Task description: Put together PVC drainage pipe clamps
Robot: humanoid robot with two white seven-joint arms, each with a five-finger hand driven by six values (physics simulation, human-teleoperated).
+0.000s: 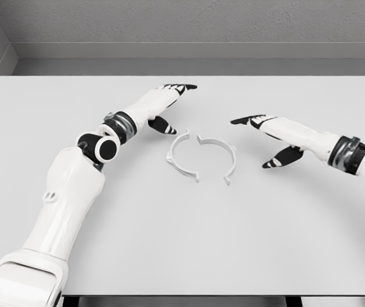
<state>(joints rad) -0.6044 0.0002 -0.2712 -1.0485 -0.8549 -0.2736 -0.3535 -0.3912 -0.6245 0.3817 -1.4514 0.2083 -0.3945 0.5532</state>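
Two white curved plastic clamp halves [202, 157], facing each other as a near ring, are seen lying mid-worktop [182, 243], flanked by the left hand [166, 102] and right hand [266, 134], both released and empty

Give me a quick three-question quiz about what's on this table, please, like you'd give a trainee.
1. True or false: the two white curved plastic clamp halves are already closed into a full ring.
2. Which is the left hand doing? A) gripping a clamp half B) open, holding nothing C) out of view
3. Fill in: the right hand is beside the halves on the white table, touching ____ of them.

Key
1. False: gaps show between their ends.
2. B
3. neither
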